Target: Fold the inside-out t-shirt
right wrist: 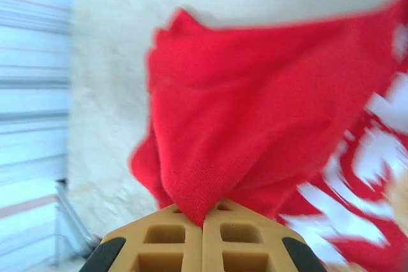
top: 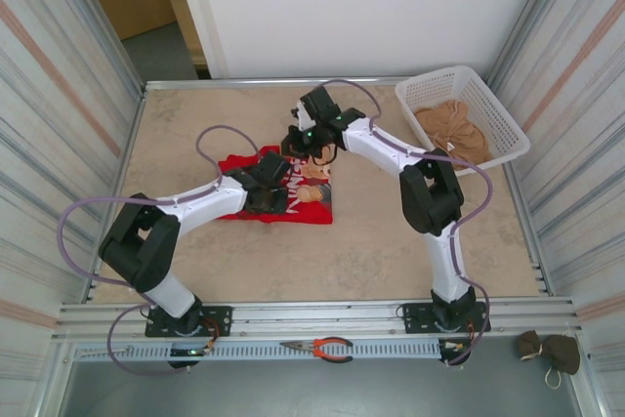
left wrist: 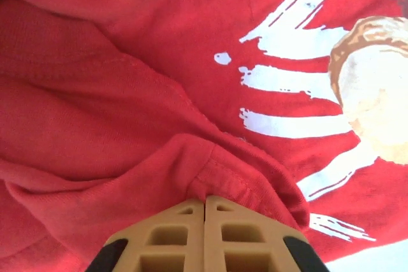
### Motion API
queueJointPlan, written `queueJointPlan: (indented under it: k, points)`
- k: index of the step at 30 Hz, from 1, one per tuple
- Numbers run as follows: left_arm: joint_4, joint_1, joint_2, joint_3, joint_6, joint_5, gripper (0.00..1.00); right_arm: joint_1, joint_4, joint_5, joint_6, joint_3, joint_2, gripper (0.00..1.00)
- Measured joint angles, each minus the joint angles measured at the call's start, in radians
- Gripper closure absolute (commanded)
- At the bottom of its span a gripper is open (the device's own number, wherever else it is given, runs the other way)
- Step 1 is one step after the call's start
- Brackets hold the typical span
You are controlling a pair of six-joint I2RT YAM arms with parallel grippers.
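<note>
- The inside-out t-shirt (top: 311, 210), bright red, is seen bunched on the bench (top: 391, 251), left of centre, with both grippers on it.
- A print (left wrist: 287, 74) is carried on its upturned face: ragged white brush strokes beside a rounded cream and tan shape. The strokes cannot be read as letters, and no brand or label can be made out.
- In the left wrist view the t-shirt (left wrist: 115, 93) is shown lying in soft overlapping folds, with a stitched hem running up to the fingertips.
- The left gripper (left wrist: 204, 205) is pressed together, and that stitched fold of red cloth is pinched at its tips. From above, the left gripper (top: 269, 185) is seen low over the middle of the garment.
- The right gripper (right wrist: 203, 211) is likewise closed, and a peak of red fabric (right wrist: 255, 106) is nipped between its tips. That view is blurred.
- From above, the right gripper (top: 301, 146) is placed at the far edge of the shirt.
- A white lattice basket (top: 508, 114) is set at the far right corner of the bench, well apart from the shirt, and a tan-brown garment (top: 451, 129) is held in it.
- Pliers (top: 322, 347) with red handles are laid on the near rail between the arm bases.
- A dark cloth bundle (top: 549, 351) is seen at the near right, off the bench.
</note>
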Motion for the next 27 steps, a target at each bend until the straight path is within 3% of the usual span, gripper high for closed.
queueJointPlan:
  k: [1, 2, 3, 5, 10, 13, 19, 24, 27]
  points:
    - [0.006, 0.003, -0.001, -0.002, -0.006, -0.004, 1.0, 0.0, 0.035, -0.023, 0.019, 0.027, 0.021, 0.86]
    - [0.011, 0.007, -0.003, -0.005, -0.011, -0.008, 1.0, 0.0, 0.089, -0.053, 0.042, 0.064, 0.053, 0.57]
    - [0.017, 0.013, -0.008, -0.01, -0.017, -0.008, 1.0, 0.001, 0.153, -0.09, 0.072, 0.106, 0.092, 0.38]
    - [0.027, 0.028, -0.028, -0.026, -0.031, -0.008, 1.0, 0.002, 0.269, -0.15, 0.128, 0.18, 0.168, 0.28]
    - [0.042, 0.082, -0.113, -0.071, -0.068, -0.001, 1.0, 0.006, 0.419, -0.225, 0.201, 0.172, 0.208, 0.29]
    - [0.065, 0.135, -0.185, -0.114, -0.1, 0.028, 1.0, 0.001, 0.474, -0.238, 0.203, 0.035, 0.131, 0.31]
    - [0.137, 0.321, -0.382, -0.299, -0.232, 0.097, 1.0, -0.079, 0.463, -0.214, 0.185, -0.252, -0.072, 0.33]
    - [0.156, 0.46, -0.56, -0.505, -0.41, 0.125, 0.52, -0.165, 0.325, -0.122, 0.099, -0.328, -0.164, 0.34]
    - [0.127, 0.478, -0.658, -0.575, -0.499, 0.114, 0.44, -0.183, 0.226, -0.064, 0.034, -0.327, -0.169, 0.35]
